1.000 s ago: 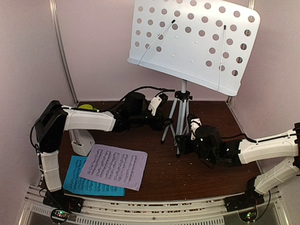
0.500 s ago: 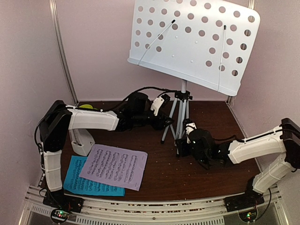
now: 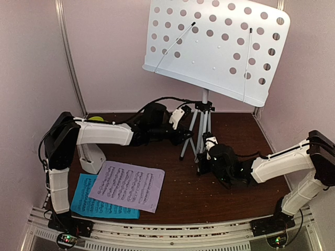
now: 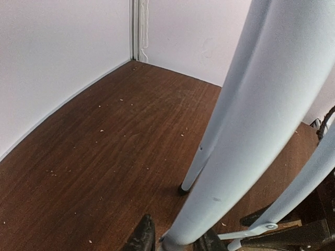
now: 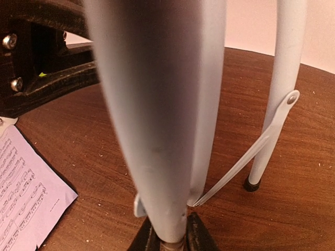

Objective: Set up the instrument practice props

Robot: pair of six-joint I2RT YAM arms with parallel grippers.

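Placing step: left fingers (image 4: 142,238) and right fingers (image 5: 198,235) each clamp a tripod leg of the stand (image 3: 214,49), mid-back on the surface (image 3: 235,193); next likely needs a matched, level shift, before loading the pages (image 3: 125,185).

- Left arm (image 3: 99,133), left of the tripod (image 3: 204,107): smooth white shell links joined by black joint housings. A black cable (image 3: 157,99) arches over the wrist.
- Right arm (image 3: 277,161), right of the tripod: the same white links and black joints, with a thin black lead (image 3: 248,155) along the forearm.
- Wrist cameras (image 3: 179,115): small white housings, one on each side of the tripod.
- Left gripper (image 4: 175,241) and right gripper (image 5: 170,239): black fingers with tapered tips.
- Gripper housing (image 5: 47,78), left of the tripod: black and grainy, with two silver screw heads (image 5: 9,42).
- Bases (image 3: 70,226), nearer than the tripod: black, each with a small green-and-red light.
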